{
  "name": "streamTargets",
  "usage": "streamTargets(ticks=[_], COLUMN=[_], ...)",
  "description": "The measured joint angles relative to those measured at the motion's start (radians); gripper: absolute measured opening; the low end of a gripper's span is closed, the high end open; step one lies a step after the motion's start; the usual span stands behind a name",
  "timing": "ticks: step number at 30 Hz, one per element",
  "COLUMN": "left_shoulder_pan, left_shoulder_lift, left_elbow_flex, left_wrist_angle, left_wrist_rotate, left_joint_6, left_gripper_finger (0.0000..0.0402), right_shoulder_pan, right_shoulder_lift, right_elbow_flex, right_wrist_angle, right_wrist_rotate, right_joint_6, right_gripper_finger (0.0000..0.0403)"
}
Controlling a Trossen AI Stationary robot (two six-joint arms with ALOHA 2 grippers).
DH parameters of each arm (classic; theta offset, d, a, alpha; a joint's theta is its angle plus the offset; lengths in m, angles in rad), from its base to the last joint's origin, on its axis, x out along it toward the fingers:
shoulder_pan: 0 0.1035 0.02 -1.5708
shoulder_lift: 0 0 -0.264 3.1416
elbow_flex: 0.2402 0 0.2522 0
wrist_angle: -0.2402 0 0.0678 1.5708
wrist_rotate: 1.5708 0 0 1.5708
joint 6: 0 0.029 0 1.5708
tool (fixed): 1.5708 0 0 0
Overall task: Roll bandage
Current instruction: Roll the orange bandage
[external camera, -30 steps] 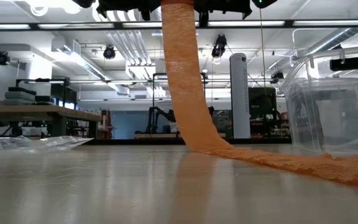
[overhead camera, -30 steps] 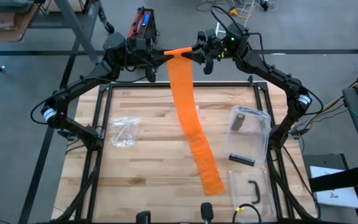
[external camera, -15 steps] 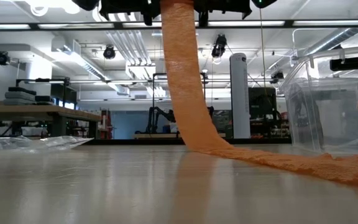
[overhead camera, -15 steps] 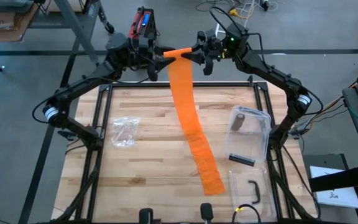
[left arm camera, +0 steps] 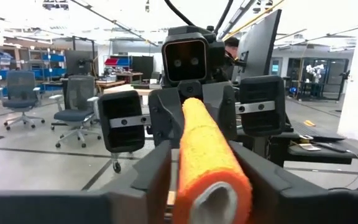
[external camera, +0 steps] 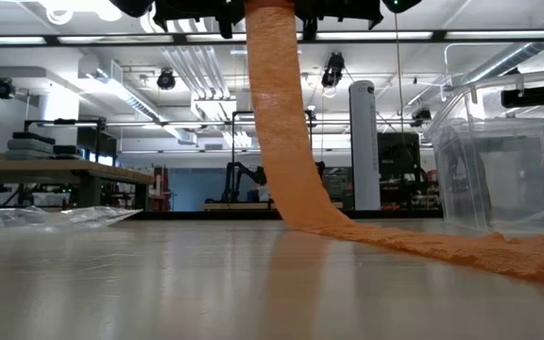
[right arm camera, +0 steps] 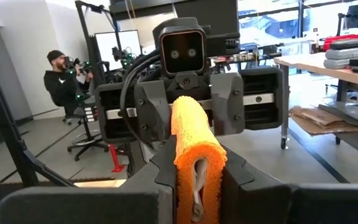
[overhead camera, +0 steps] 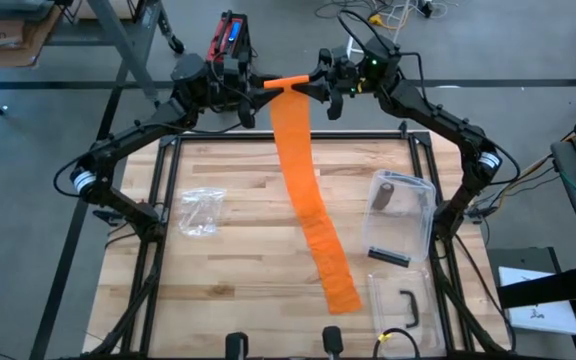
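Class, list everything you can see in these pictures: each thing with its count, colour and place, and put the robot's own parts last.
Bandage: one, orange, rolled end held up past the table's far edge, tail trailing across the table toward the near edge.
Plastic bag: one, clear, table's left side.
Plastic box: one, clear, table's right side, dark items inside.
Table: one, light wood.
Person: one, dark clothes, seated in the room behind.
Right gripper: one, dark, jaws shut on the roll's end.
Left gripper: one, dark, at the roll's other end.

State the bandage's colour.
Bright orange bandage, clearest in the high view.
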Motion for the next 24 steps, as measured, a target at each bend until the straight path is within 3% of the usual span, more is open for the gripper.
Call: streamTargets(ticks=[10, 18, 24], left_shoulder_pan=[0.000, 0.000, 0.001], left_shoulder_lift=[0.000, 0.000, -0.001], left_elbow_flex=[0.000, 0.000, 0.000], left_wrist_angle=[-0.006, -0.005, -0.015], left_wrist_rotate=[0.008, 0.010, 0.024], left_joint_6=[0.039, 0.090, 0.266], left_gripper_finger=[0.0034, 0.0048, 0.0043], right_shoulder_pan=[0.000, 0.000, -0.001], right_shoulder_lift=[0.000, 0.000, 0.000], right_elbow_flex=[0.000, 0.000, 0.000], right_wrist_angle=[-0.001, 0.000, 0.001], right_wrist_rotate=[-0.002, -0.008, -0.014], right_joint_6=[0.017, 0.039, 0.177], right_gripper_finger=[0.0052, 0.0122, 0.0186])
